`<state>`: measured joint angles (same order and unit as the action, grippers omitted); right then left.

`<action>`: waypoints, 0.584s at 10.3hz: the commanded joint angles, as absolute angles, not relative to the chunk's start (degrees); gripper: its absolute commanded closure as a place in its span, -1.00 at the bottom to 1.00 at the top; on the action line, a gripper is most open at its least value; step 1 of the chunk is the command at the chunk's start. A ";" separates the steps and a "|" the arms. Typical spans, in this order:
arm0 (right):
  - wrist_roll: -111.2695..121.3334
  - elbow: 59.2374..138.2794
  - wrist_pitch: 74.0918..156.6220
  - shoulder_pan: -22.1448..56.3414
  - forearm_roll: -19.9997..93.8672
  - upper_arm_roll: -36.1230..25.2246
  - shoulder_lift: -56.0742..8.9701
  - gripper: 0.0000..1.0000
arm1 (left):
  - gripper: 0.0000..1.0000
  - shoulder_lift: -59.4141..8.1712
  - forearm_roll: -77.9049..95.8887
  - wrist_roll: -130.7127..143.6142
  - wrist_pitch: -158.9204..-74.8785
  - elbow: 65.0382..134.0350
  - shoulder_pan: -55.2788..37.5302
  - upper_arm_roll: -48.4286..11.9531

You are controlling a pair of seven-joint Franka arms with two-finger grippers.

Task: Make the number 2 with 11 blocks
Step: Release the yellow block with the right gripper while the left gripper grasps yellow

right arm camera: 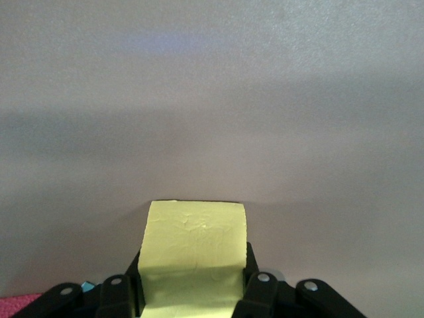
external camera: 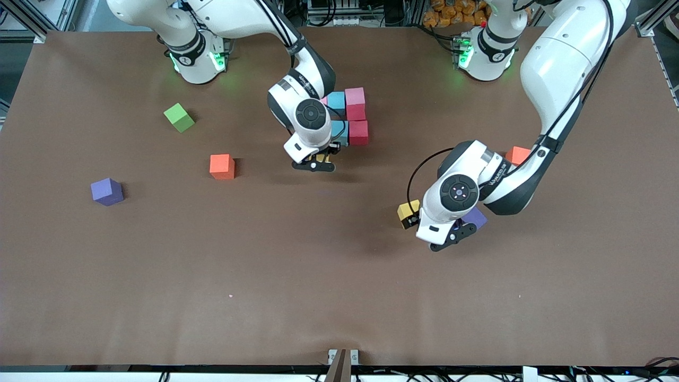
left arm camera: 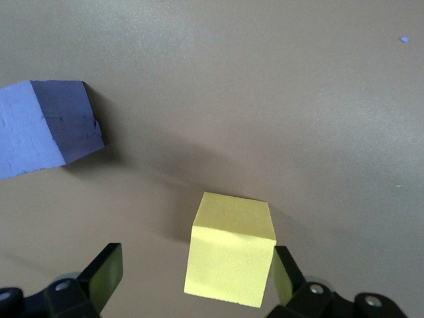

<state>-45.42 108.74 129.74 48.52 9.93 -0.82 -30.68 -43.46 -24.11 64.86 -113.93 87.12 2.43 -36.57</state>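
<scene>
The right hand (right arm camera: 192,291) was clamped on one yellow block (right arm camera: 194,255) beside five placed blocks (external camera: 350,114). The left hand (left arm camera: 192,281) gaped wide above a second yellow block (left arm camera: 230,252) on the tabletop (external camera: 265,276).

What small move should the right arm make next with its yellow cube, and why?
Probably lower it and release. The right gripper is shut on a yellow cube beside the cluster of blue and pink cubes, just nearer the front camera, where the figure is growing. The left gripper is open above another yellow cube.
</scene>
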 commanded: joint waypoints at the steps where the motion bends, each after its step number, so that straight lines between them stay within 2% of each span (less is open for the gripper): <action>1: -46.41 108.90 129.90 49.74 9.32 -1.23 -31.03 -0.99 | -1.00 -43.42 -21.71 63.55 -114.51 86.57 2.02 -36.47; 3: -46.41 108.55 129.99 49.75 9.32 -1.41 -30.50 -1.00 | -1.00 -44.29 -21.62 64.24 -116.10 86.66 1.93 -36.47; 6: -46.58 108.54 129.29 47.82 9.32 -3.42 -24.55 -1.00 | -1.00 -44.82 -21.62 64.25 -116.54 86.66 1.93 -36.39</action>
<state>-45.67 107.64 130.58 48.87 9.92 -2.16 -29.10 -44.34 -22.93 64.85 -115.93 87.12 2.14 -36.57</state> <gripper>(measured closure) 0.000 0.000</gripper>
